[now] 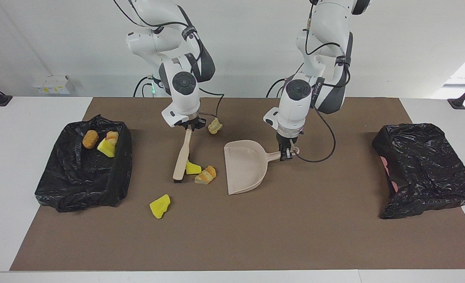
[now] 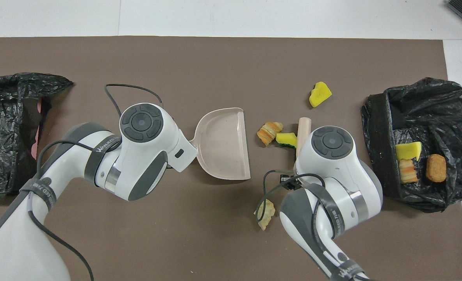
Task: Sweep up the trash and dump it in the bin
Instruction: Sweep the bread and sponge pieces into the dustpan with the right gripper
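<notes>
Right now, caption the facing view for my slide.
Right gripper sweeps brush pushing trash toward dustpan held by left gripper.

Only readable text: "WANKEDO" on a dark strap around the left arm [image 2: 98, 150], near the dustpan [image 2: 225, 142]. A similar strap on the right arm [image 2: 348, 267] carries the same print, partly legible.

A brown mat [image 1: 232, 236] covers the white surface [image 1: 20, 129]; a small white box [image 1: 51, 84] sits at its edge by the wall.
</notes>
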Robot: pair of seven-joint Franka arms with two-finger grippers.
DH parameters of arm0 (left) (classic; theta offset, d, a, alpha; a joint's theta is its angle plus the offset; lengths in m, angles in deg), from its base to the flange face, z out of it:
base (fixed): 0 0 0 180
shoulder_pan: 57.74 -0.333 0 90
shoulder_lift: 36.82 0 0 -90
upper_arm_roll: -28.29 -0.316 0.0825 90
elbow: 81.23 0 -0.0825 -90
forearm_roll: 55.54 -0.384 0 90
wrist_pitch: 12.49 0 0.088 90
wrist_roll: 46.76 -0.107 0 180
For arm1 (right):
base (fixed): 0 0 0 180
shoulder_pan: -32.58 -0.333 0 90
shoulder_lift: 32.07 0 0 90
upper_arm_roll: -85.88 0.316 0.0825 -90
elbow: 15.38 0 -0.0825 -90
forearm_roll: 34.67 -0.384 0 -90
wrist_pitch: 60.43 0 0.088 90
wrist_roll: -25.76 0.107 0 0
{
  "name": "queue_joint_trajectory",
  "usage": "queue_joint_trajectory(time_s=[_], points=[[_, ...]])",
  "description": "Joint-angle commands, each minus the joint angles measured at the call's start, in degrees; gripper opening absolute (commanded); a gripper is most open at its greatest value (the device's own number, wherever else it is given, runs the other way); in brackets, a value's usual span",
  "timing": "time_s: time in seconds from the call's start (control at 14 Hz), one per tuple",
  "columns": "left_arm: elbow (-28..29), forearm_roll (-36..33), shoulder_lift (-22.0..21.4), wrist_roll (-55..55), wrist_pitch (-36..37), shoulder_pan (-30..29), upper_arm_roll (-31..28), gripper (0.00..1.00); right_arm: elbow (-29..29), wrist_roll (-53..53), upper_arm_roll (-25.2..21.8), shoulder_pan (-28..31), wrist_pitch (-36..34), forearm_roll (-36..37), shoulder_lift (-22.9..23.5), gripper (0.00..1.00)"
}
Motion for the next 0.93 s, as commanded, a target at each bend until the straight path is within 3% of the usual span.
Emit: queue_joint_trajectory(time_s=[0.0, 0.21, 0.57, 0.85], points=[[2.98, -0.96, -1.59, 1.84, -2.28, 1.33, -0.59, 0.0, -2.19, -1.55, 0.53, 0.49, -0.18, -2.55, 1.03, 0.0], [3.59, -0.96, -1.41, 3.77, -4.22, 1.33, -0.59, 0.0, -1.14, -1.81, 0.62, -0.3, -0.97, -2.56, 0.16, 0.0], [4.03, -0.96, -1.41, 5.71, -6.86, 2.21, -0.33, 0.0, 0.44, -5.84, 0.71, -6.89, -4.04, -2.65, -2.48, 0.0], [4.03, -0.96, -1.32, 5.8, -8.27, 2.73, -0.33, 0.0, -0.08, -6.39, 5.8, -6.98, -6.51, -4.48, -4.84, 0.0]])
